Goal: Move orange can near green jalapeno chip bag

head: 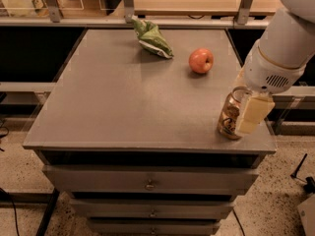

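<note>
Standing at the 4 o'clock corner of the table (123, 107), the orange can (228, 114) has the gripper (243, 122) at its 3 o'clock side, grasp impossible to tell, so a loose hold could topple it overboard, or carrying toward the green jalapeno chip bag (152, 39) at 12 o'clock could clip the apple (201, 61).

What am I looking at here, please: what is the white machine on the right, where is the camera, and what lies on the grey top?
The white shape on the right is a robot's arm. It ends in a gripper, which is down at the orange can near the front right corner of the grey cabinet top. Whether it grips the can cannot be told. There is one camera, looking down from the front, and where it is mounted is not known. Farther back lie the green jalapeno chip bag and a red apple, both apart from the can.
</note>
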Motion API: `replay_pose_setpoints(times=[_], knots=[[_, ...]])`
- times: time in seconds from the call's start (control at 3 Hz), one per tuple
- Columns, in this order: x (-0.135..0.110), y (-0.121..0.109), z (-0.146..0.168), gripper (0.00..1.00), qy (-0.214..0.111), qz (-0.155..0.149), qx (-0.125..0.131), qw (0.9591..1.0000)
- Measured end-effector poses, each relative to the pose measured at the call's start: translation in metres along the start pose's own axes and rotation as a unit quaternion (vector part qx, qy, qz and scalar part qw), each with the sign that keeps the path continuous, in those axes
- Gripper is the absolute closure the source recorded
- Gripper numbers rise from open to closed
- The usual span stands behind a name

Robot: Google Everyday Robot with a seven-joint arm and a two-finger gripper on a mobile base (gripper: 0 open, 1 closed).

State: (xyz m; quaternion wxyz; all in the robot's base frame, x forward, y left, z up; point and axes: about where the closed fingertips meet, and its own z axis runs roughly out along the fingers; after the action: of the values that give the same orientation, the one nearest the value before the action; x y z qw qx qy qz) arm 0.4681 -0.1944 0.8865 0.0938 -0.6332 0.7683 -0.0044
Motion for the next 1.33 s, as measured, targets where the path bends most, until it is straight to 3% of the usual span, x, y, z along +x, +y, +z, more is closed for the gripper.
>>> replay_pose_setpoints(times=[0.67,1.0,1.33], knots=[[-0.017,-0.010,-0.002,0.74,-0.012,-0.012,-0.016,0.9997],[-0.042,-0.026,-0.017,0.96,-0.031,-0.035,-0.015,0.9988],[-0.071,-0.057,-0.032,1.00,-0.044,-0.052,-0.003,0.9977]])
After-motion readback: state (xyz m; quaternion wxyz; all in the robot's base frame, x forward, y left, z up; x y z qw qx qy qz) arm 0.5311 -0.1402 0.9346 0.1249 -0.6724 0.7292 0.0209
